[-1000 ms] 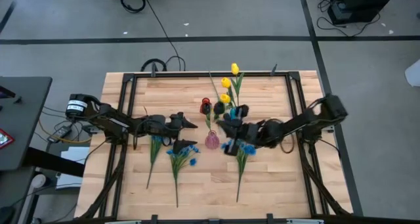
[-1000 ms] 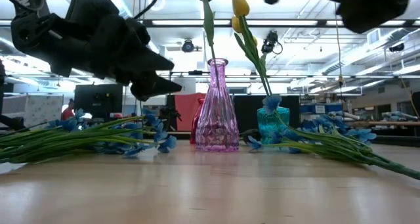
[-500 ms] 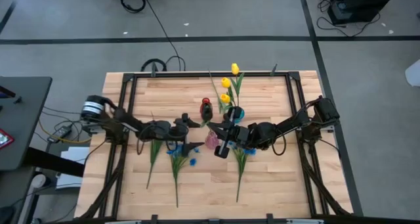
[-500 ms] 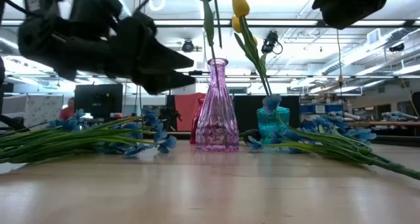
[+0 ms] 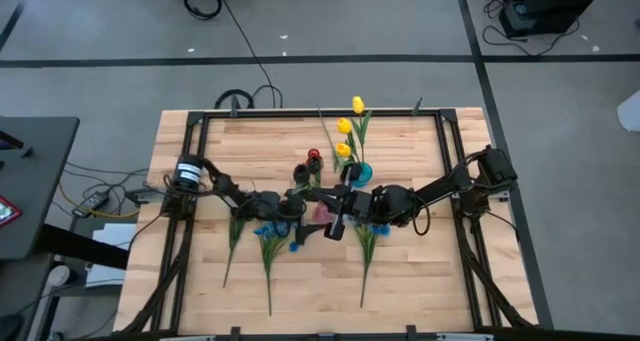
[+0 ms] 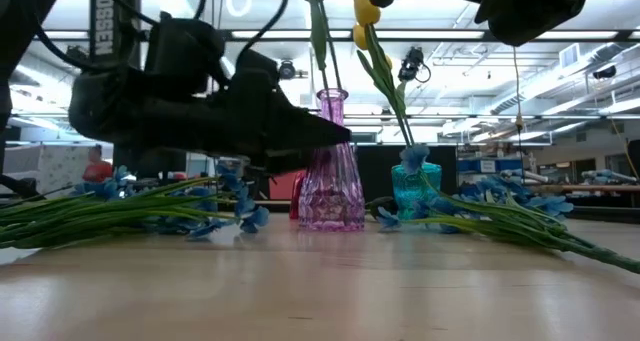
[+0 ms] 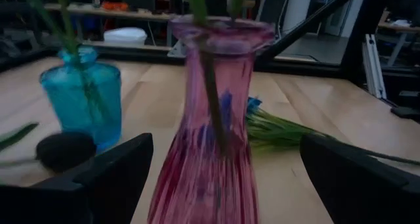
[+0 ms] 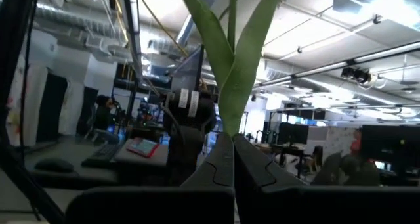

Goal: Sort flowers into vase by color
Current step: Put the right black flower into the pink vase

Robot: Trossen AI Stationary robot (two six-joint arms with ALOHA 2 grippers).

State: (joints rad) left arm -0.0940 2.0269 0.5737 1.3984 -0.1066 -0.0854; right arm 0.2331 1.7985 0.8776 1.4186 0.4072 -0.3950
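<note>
two dark arms meet over the middle of the pale wooden desk (image 5: 420, 271). on the left half, two long green-stemmed sprays of small blue blossoms (image 5: 268, 251) lie flat, their stems running toward the near edge and their blossoms toward the centre; in the low view they show as a loose heap of blue and green (image 6: 130, 213). the left gripper (image 5: 308, 196) reaches in low from the left edge with its jaws wide apart, one dark finger (image 7: 111, 175) on each side of the ribbed pink glass vase (image 7: 213, 138), which stands upright at the centre of the desk (image 6: 330, 171); whether the fingers touch the glass i cannot tell. a green stem runs down inside this pink vase. just behind it stands a small red vase (image 5: 313, 159). beside the pink one, toward the right, is a squat turquoise glass vase (image 7: 84, 96) holding yellow tulip buds (image 5: 345, 127) on green stems that lean toward the far edge. the right gripper (image 5: 338, 213) comes from the right edge, its jaws pressed together on a green-stemmed flower (image 8: 231, 60), pinched where stem and leaves join. a third blue spray (image 5: 368, 243) lies on the right half, stem toward the near edge.
</note>
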